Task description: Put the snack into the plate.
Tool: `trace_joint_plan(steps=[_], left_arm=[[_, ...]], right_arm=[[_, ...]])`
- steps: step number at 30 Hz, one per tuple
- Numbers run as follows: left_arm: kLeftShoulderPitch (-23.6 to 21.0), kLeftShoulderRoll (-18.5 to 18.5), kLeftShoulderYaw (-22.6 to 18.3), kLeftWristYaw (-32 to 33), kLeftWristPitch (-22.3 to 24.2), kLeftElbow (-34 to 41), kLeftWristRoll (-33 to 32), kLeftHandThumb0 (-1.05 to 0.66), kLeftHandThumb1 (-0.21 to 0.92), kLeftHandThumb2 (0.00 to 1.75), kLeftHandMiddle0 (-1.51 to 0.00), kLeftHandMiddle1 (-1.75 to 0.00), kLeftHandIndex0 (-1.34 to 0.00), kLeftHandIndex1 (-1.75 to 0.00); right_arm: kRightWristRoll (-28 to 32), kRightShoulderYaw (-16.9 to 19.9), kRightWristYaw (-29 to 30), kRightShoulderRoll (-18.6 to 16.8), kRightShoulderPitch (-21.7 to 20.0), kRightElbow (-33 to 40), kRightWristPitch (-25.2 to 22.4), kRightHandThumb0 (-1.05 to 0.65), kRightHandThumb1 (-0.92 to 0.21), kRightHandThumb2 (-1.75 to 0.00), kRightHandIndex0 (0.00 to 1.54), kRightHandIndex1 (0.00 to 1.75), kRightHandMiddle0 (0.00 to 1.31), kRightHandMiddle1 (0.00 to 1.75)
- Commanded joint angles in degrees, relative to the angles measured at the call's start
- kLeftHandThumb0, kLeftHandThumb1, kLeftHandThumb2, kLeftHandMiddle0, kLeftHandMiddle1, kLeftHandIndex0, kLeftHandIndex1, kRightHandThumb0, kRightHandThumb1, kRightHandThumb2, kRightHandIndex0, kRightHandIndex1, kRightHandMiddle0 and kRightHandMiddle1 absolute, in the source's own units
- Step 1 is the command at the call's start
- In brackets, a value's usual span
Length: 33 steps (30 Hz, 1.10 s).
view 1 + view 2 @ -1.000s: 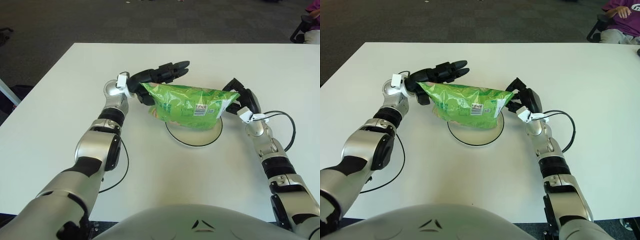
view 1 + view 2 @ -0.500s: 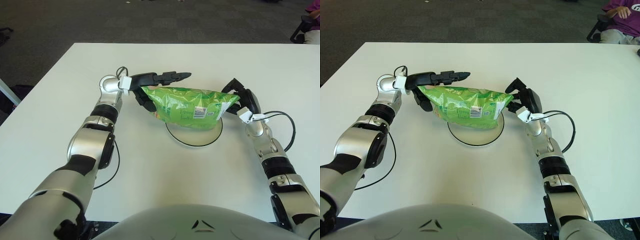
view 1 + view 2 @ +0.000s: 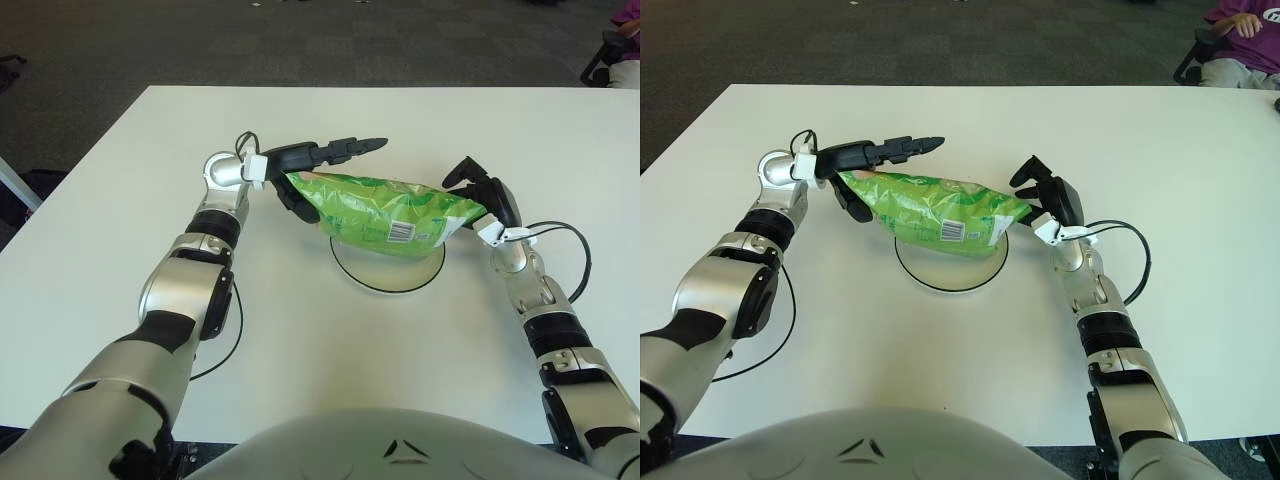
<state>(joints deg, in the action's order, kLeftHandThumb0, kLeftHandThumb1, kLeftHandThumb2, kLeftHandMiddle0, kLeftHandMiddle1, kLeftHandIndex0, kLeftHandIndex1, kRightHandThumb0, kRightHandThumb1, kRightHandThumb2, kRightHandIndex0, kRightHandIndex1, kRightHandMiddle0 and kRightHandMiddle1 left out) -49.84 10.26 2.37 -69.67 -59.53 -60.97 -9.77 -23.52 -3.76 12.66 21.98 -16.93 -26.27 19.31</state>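
**Snack bag lower over the plate, both hands at its ends**

Since the earlier frames I see the snack bag (image 3: pixel 385 210) has dropped and shifted a little toward the right, so it now sits more squarely over the plate (image 3: pixel 388 274). The left hand (image 3: pixel 318 160) has turned a little as well: its upper fingers (image 3: pixel 350 147) still stretch nearly straight across the bag's top left corner.

Right now the green bag lies lengthwise across the far half of the round white plate with the dark rim. Its barcode label faces me, and its lower edge looks to be on or just above the plate; I cannot tell whether it is actually touching. The near part of the plate is bare.

My left hand is at the bag's left end, one finger below and the long ones above, open around that corner. My right hand (image 3: pixel 1048 195) is at the bag's pointed right end, fingers partly curled beyond the tip, not gripping it.

Both arms reach in from the near edge of the white surface (image 3: pixel 120 220). A black cable (image 3: pixel 565 235) loops beside the right wrist.
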Motion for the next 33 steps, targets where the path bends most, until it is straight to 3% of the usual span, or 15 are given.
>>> trace_joint_plan(steps=[1, 7, 14, 27, 30, 33], left_arm=[[2.58, -1.96, -0.28, 2.83, -5.33, -0.43, 0.33, -0.91, 0.92, 0.12, 0.00, 0.00, 0.00, 0.00], [3.05, -4.30, 0.57, 12.31, -14.08, -1.09, 6.09, -0.92, 0.92, 0.13, 0.00, 0.00, 0.00, 0.00], [3.63, -2.91, -0.24, 27.36, -22.03, 0.41, 23.02, -0.92, 0.92, 0.19, 0.00, 0.00, 0.00, 0.00], [4.34, -0.70, 4.21, 50.56, -20.62, 2.76, 43.75, -0.89, 0.92, 0.20, 0.00, 0.00, 0.00, 0.00], [4.82, -0.49, 5.65, 58.39, -20.17, 3.34, 49.19, -0.88, 0.92, 0.20, 0.00, 0.00, 0.00, 0.00], [5.34, 0.45, 7.43, 70.89, -18.17, 6.79, 58.53, -0.84, 0.92, 0.16, 0.00, 0.00, -0.02, -0.01]], right_arm=[[-0.57, -0.46, -1.12, 0.54, 0.79, -1.21, -2.04, -0.35, -0.92, -0.42, 1.03, 0.20, 0.30, 1.63], [-0.61, -0.57, -1.37, 0.52, 0.67, -1.17, -2.52, -0.35, -0.92, -0.42, 1.02, 0.20, 0.30, 1.63], [-0.80, -0.78, -1.45, 0.64, 0.83, -0.82, -2.82, -0.35, -0.92, -0.42, 1.02, 0.19, 0.30, 1.63], [-0.77, -0.82, -2.16, 0.78, 1.13, 0.32, -3.52, -0.35, -0.92, -0.42, 1.02, 0.19, 0.30, 1.63], [-0.71, -0.87, -2.57, 0.82, 1.18, 0.63, -3.77, -0.35, -0.92, -0.42, 1.02, 0.18, 0.29, 1.63], [-0.78, -1.05, -3.42, 0.99, 1.09, 0.99, -4.53, -0.35, -0.92, -0.43, 1.01, 0.18, 0.29, 1.64]])
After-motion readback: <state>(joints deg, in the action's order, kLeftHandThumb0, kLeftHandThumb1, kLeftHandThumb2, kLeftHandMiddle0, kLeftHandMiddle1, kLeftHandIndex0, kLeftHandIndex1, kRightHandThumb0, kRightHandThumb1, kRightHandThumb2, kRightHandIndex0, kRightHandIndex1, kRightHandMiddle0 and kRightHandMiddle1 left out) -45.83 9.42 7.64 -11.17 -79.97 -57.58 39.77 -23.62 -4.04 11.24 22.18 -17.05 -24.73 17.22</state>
